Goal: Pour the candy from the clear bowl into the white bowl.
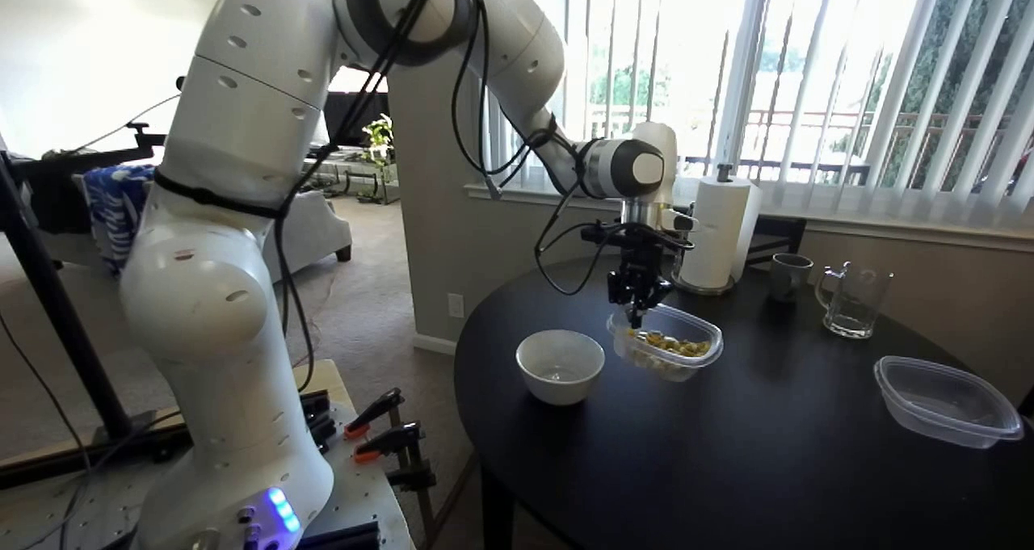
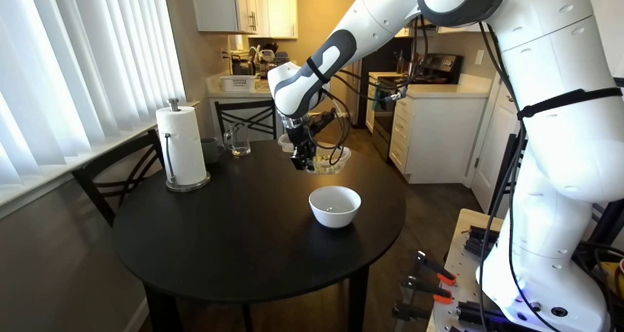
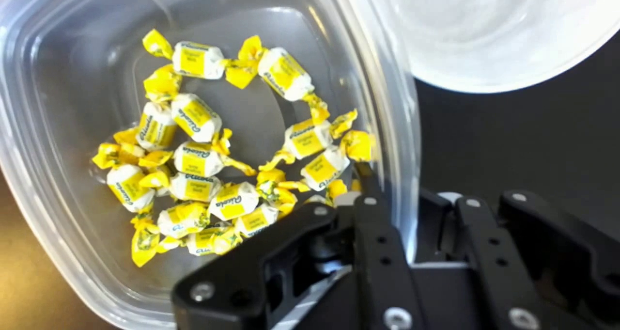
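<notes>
Candy (image 3: 196,160), wrapped pcs. in yellow & white, lies in the clear bowl (image 3: 87,78), just beside the claw (image 1: 636,314), nearest pcs. right by the finger that dips inside. From where I stand, claw's clamped on the bowl's rim, one finger in, one out, w/ the bowl held over the dk. table (image 2: 234,234). White bowl (image 1: 557,384) stands upright on it, close by; paper towel roll (image 2: 180,146) & glass mug (image 1: 856,301) sit farther off.
</notes>
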